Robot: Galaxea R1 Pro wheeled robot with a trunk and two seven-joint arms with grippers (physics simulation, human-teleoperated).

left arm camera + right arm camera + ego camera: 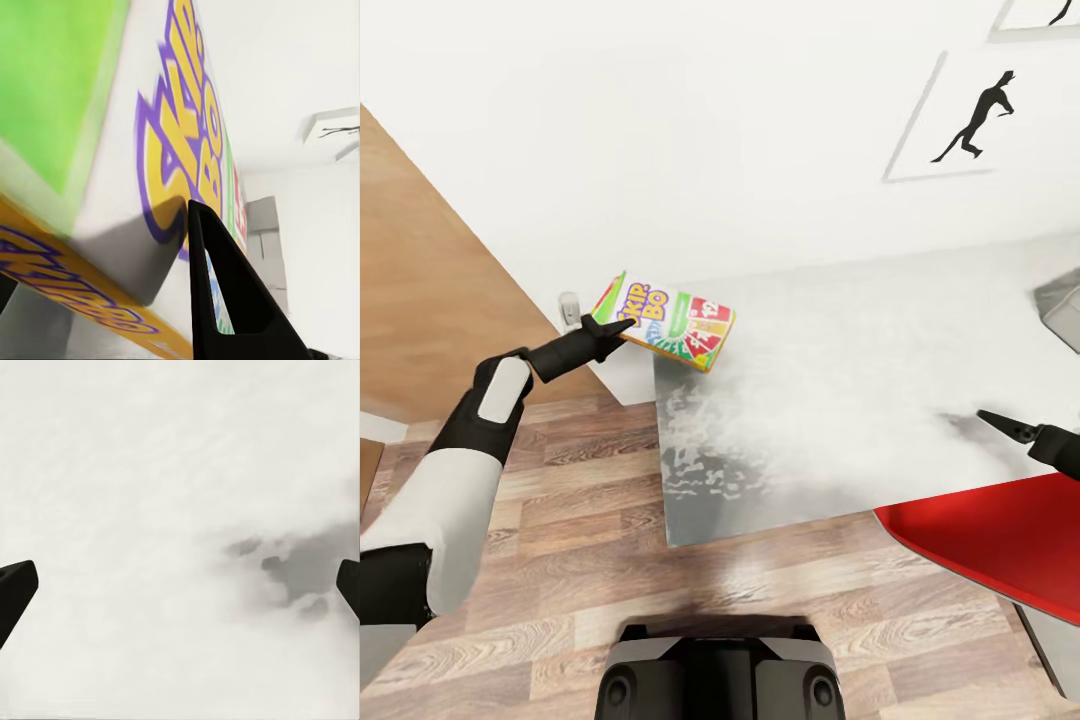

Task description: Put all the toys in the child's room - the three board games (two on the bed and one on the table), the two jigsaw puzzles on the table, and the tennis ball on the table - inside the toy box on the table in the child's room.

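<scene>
A board game, a colourful Skip-Bo box, hangs tilted over the far left corner of the white table. My left gripper is shut on its near-left edge. In the left wrist view the box is very close, with one dark finger pressed against its lettered face. My right gripper hovers low over the table's right part. It is open, with its fingertips wide apart above bare tabletop. A corner of the light-grey toy box shows at the right edge.
A red chair is tucked against the table's near right side. A wood panel stands at the left by the white wall, which carries a black silhouette print. My base is on the plank floor before the table.
</scene>
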